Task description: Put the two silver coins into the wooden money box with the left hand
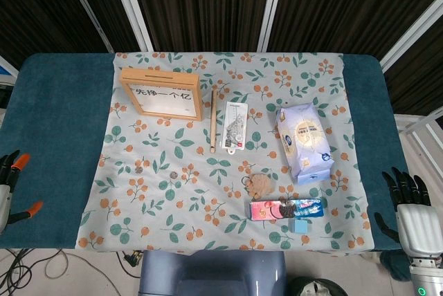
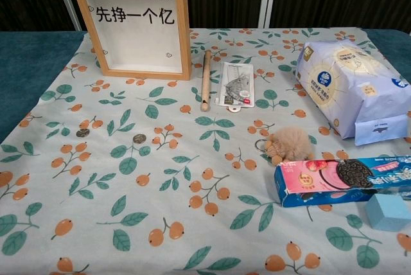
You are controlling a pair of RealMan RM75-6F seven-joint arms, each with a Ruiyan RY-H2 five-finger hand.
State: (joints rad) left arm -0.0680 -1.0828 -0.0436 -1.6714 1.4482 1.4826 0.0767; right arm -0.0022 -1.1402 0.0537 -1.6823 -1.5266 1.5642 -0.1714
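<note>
Two small round silver coins lie flat on the leaf-and-berry patterned cloth (image 2: 192, 236) that covers the middle of the teal-topped bench (image 1: 55, 123): one coin (image 2: 139, 139) sits nearer the centre, the other coin (image 2: 82, 133) lies to its left, the two well apart. Behind them stands the wooden money box (image 2: 131, 24), an upright light-wood frame with a white front panel printed with black characters (the coin slot shows on its top edge in the head view).

The left robot hand (image 1: 10, 185) hangs off the bench's left edge, released, its orange-tipped fingers spread and holding nothing. The right robot hand (image 1: 410, 209) waits beyond the right edge, black fingers likewise apart and empty.

Beside the box lie a slim wooden stick (image 2: 205, 79) and a flat packaged card (image 2: 235, 85). Further right sit a pale lilac pack of tissues, a fluffy tan keyring pompom (image 2: 287, 144), a pink-and-blue biscuit box (image 2: 340, 177) and a small light-blue cube (image 2: 387, 211).
</note>
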